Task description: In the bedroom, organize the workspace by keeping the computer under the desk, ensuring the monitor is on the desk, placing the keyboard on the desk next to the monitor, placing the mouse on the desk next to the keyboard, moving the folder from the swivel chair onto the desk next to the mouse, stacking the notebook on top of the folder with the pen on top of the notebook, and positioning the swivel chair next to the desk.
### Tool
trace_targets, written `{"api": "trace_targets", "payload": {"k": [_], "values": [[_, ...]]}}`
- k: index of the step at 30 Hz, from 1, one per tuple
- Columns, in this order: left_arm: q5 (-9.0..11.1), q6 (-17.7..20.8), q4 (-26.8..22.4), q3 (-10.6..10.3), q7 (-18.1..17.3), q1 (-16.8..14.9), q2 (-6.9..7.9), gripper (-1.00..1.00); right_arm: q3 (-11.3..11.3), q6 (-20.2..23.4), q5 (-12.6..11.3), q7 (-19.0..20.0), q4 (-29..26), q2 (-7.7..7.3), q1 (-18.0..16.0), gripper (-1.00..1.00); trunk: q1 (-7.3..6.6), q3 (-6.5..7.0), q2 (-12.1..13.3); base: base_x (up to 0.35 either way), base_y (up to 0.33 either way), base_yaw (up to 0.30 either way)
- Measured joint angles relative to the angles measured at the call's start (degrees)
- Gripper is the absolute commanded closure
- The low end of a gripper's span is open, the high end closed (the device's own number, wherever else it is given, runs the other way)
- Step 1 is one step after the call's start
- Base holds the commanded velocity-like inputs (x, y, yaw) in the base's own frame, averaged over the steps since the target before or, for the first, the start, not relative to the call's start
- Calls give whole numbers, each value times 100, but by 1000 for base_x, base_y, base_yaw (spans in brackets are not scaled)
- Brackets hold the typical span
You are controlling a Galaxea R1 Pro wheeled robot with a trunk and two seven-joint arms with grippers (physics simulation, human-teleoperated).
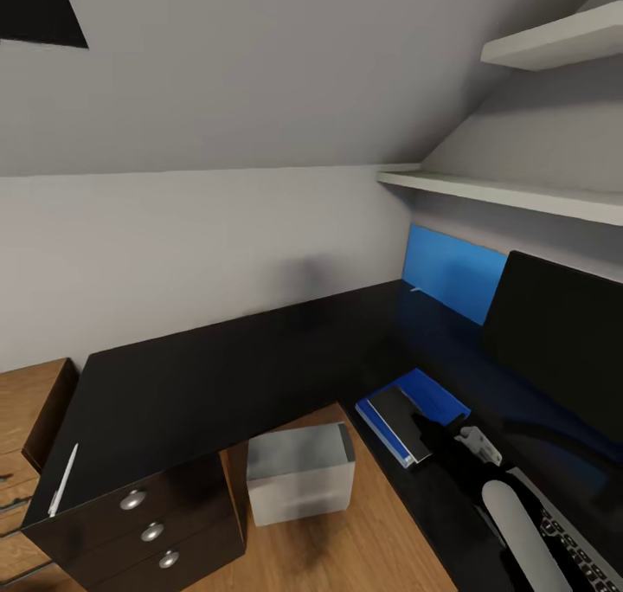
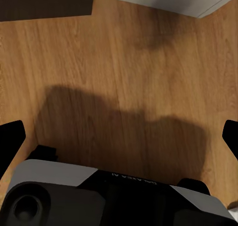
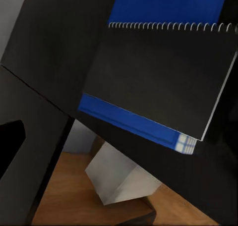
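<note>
Black jaws of the right gripper (image 1: 472, 443) sit just past the notebook (image 1: 407, 419), which lies on the blue folder (image 1: 433, 397) on the desk (image 1: 216, 367); I cannot tell how wide they stand, and nothing seems to be between them. The left gripper (image 2: 119, 137) hangs over bare wood floor, jaws spread wide and empty.

My worry is the stack — from the right wrist view the folder's corner (image 3: 183, 142) lies close to the surface's edge, so a nudge from the arm could tip both down toward the computer (image 1: 300, 472) below.

The pen (image 1: 63, 479) lies well apart, at the far end above the drawers (image 1: 151, 531) — a long reach. Monitor (image 1: 558, 350) and keyboard (image 1: 575, 544) crowd the right arm's side.
</note>
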Motion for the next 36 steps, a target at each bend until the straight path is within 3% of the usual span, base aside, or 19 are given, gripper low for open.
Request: {"api": "trace_targets", "payload": {"k": [7,11,13,16,18,22,24,25,27,28,32,35,36], "values": [[0,-14,137,5,-8,1,32,-100,-1,62,392,-29,-20,5,96,-100,-154,126,281,0,0,0],[-89,-289,329,6,-2,0,34,-100,0,60,454,-19,-37,14,185,-100,-242,198,442,0,0,40],[-259,-604,416,2,12,0,26,-100,26,56,468,-18,-42,31,202,-100,-286,234,522,0,0,193],[-531,-763,769,-5,22,0,7,-100,140,30,486,-18,-40,39,207,-100,-352,288,642,0,0,252],[-647,-802,943,-5,22,0,1,-100,338,-107,495,-21,-39,41,209,-100,-396,324,723,0,0,269],[-686,-816,1002,-1,22,0,0,-100,600,-323,600,-27,-38,36,212,-100,-484,394,883,0,0,273],[-695,-821,1016,0,22,0,-1,-100,756,-451,795,-30,-38,38,211,-100,-528,427,964,0,0,274],[-701,-823,1028,0,25,0,-1,-100,961,-636,1164,-46,-33,40,213,-100,-550,443,1004,0,0,272],[-703,-827,1034,1,28,0,-1,-100,1132,-769,1423,-55,-31,45,214,-100,-594,473,1084,0,0,269],[-703,-831,1035,3,28,0,0,-100,1196,-806,1494,-57,-30,46,215,-100,-616,487,1124,0,0,266],[-686,-1126,1046,3,32,-1,0,-100,1874,-1006,1933,-359,-21,57,217,-100,-703,543,1285,0,0,261],[-683,-1172,1052,2,35,0,-1,-100,2057,-1140,2080,-495,-20,58,217,-100,-769,583,1406,0,0,256],[-679,-1191,1054,1,38,-1,-1,-100,2215,-1235,2231,-549,-16,62,215,-100,-791,596,1446,0,0,254]]}}
